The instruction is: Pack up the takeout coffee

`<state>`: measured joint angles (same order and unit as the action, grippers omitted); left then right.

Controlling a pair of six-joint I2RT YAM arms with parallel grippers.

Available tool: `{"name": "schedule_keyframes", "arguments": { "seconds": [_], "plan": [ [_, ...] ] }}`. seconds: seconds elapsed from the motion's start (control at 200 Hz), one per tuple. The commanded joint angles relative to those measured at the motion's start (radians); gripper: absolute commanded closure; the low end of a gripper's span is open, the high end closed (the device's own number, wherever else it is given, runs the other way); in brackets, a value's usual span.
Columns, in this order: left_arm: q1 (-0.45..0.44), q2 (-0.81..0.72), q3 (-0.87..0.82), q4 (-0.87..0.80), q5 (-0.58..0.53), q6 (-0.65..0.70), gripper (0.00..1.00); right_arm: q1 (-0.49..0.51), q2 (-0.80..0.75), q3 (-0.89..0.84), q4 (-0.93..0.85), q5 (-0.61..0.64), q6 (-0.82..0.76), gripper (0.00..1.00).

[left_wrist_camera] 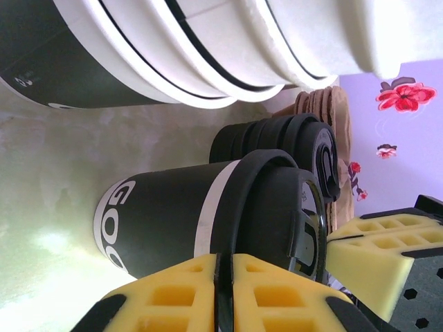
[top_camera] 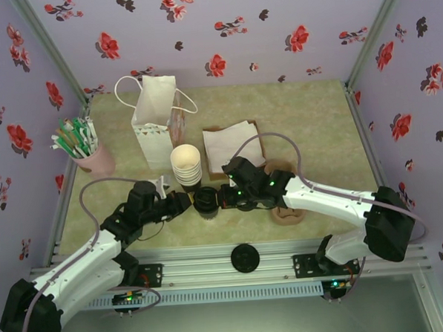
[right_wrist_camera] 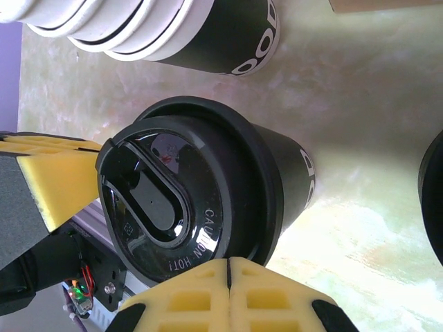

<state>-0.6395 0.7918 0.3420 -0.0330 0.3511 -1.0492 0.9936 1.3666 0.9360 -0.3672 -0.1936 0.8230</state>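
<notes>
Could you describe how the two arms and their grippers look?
The left arm and the right arm have white links with black joints; a thin pale cable loops along each. The fingers are yellow blocks with square grid holes. Small green lights glow on the right wrist.

Left arm (top_camera: 78,266) and right arm (top_camera: 331,199): white tubular shells, black joint housings, small green indicator lights (top_camera: 271,184), and a thin grey cable (top_camera: 279,136) looped alongside. Left gripper (left_wrist_camera: 223,266) and right gripper (right_wrist_camera: 227,266): yellow foam finger pads (left_wrist_camera: 277,297) moulded with square recesses, on a black perforated carrier (left_wrist_camera: 422,297).
</notes>
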Motion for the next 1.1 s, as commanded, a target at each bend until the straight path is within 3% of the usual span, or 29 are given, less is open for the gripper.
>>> {"name": "schedule_keyframes", "arguments": {
  "seconds": [0.0, 0.625, 1.095],
  "plan": [
    [-0.025, 0.007, 0.000, -0.093, 0.041, -0.005, 0.88, 0.019, -0.011, 0.013, -0.059, 0.008, -0.001, 1.00],
    [-0.055, -0.005, 0.014, -0.105, 0.014, -0.025, 0.88, 0.027, -0.105, -0.038, -0.085, 0.038, 0.028, 0.98],
    [-0.144, -0.019, 0.035, -0.118, -0.042, -0.063, 0.80, 0.020, -0.020, -0.012, -0.052, 0.008, 0.023, 1.00]
  ]
}}
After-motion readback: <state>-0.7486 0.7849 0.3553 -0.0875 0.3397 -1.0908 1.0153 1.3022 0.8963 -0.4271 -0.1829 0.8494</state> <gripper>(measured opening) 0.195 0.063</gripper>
